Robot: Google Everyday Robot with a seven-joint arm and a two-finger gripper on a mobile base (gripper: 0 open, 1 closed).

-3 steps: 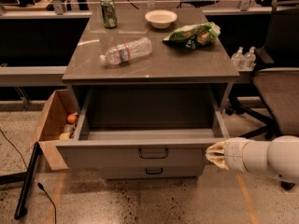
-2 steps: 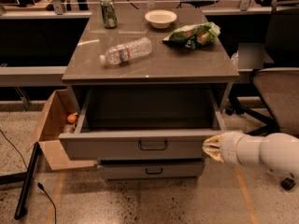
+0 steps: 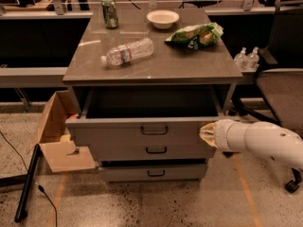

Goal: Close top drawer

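The top drawer now sits further into the cabinet than 0.7 s ago, with less of its interior exposed. The gripper has followed it toward 12 o'clock.

The top drawer remains partly open. It projects from under the cabinet top, and a band of dark interior is visible behind the front panel. Its long axis runs from 9 o'clock to 3 o'clock across the view. The front panel faces 6 o'clock, toward the camera, and the handle is at its centre. Two lower drawers sit below it.

The gripper is at the 3 o'clock end of the front panel, right at the panel's edge. Contact cannot be confirmed, and the tool is clenched. The white arm enters from 4 o'clock.

On the cabinet top:
- Can, at 11 o'clock, upright.
- Bowl, at 12 o'clock.
- Chip bag, at 2 o'clock.
- Bottle, lying on its side, left of centre.

A cardboard box stands open just beside the cabinet at 9 o'clock.
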